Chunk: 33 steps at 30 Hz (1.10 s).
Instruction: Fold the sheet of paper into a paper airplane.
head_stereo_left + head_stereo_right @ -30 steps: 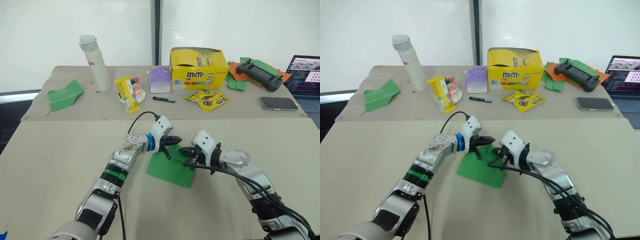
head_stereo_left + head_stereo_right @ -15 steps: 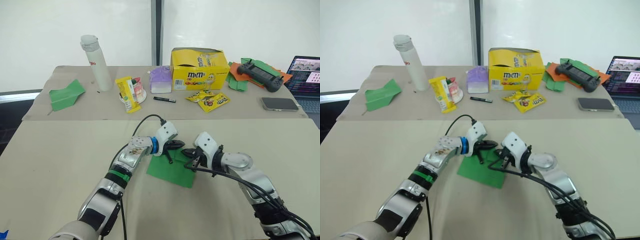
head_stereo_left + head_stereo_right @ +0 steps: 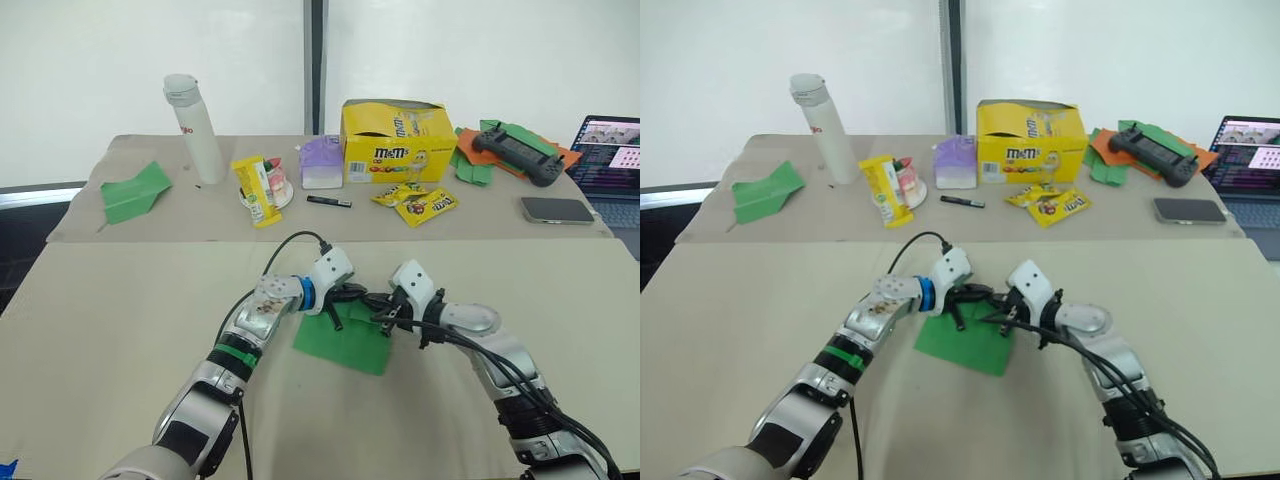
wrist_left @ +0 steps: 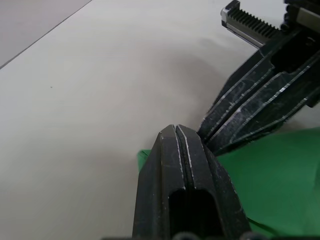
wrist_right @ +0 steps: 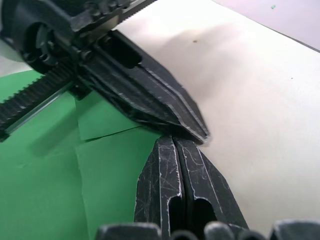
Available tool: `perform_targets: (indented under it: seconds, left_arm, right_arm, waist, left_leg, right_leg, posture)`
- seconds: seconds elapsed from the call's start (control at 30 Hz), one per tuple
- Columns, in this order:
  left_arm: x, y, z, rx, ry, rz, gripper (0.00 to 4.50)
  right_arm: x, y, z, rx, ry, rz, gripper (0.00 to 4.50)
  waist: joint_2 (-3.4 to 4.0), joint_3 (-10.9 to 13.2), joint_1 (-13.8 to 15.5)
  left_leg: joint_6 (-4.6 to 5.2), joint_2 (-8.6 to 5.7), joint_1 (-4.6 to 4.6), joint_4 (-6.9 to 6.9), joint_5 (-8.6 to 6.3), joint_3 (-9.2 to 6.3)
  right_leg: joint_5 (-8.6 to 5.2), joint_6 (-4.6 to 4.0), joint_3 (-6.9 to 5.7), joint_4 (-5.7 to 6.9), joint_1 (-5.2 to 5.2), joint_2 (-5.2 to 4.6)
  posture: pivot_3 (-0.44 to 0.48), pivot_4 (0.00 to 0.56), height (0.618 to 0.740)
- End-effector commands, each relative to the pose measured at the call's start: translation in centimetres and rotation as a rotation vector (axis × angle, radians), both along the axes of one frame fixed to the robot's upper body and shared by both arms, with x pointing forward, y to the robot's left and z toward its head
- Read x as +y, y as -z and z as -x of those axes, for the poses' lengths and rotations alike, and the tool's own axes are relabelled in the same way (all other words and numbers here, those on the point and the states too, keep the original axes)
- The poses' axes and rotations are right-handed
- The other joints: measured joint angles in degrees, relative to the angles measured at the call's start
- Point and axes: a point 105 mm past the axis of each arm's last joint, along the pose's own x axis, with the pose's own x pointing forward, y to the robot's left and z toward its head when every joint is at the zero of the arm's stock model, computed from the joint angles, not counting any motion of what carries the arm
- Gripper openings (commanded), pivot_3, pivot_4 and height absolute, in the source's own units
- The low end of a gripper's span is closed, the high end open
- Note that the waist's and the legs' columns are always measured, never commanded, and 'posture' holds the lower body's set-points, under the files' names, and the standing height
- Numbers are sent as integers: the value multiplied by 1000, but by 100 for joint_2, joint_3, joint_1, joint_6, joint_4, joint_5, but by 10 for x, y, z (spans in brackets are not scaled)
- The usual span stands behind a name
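Two pincers, left pincer [image 3: 352, 294] and right pincer [image 3: 377, 300], both pressed together, are meeting tip to tip over the paper [image 3: 345, 340] lying mid-table, probably creasing its far corner; next, folding the opposite corner.

Two head cameras look down from above at the table [image 3: 120, 330]. Each wrist camera sits very close, looking along its own fingers. All see the sheet of paper [image 3: 345, 340].

Lab: laptop [image 3: 612, 150], controller [image 3: 515, 152] on covered tables [image 3: 120, 300].
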Motion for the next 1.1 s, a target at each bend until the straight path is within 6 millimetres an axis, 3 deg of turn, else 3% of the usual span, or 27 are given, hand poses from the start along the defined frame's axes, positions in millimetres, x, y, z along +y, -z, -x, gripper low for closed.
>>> perform_targets:
  seconds: [0.03, 0.57, 1.1]
  left_arm:
    - [-2, 10, 6, 25, 16, -28, 17]
    - [-5, 8, 4, 23, 25, -27, 17]
    - [-5, 9, 3, 22, 34, -33, 17]
  right_arm:
    - [-10, 20, 13, 84, 5, 10, 0]
    - [-19, 46, 46, 170, -31, 57, 0]
    - [-38, 46, 71, 224, 63, -49, 0]
  waist:
    - [0, -1, 9]
    - [-4, -13, 20]
    - [-15, -25, 92]
  left_leg:
    - [0, 0, 0, 0, 0, 0]
    - [1, 1, 3, 0, -1, 0]
    - [2, 5, 4, -1, -2, -2]
  right_leg:
    - [0, 1, 0, -1, 1, -1]
    - [-5, 8, -2, -3, 5, -1]
    - [-26, 44, -2, -7, 10, -2]
  posture:
    - [0, 150, 740]
    - [0, 150, 740]
    - [0, 150, 740]
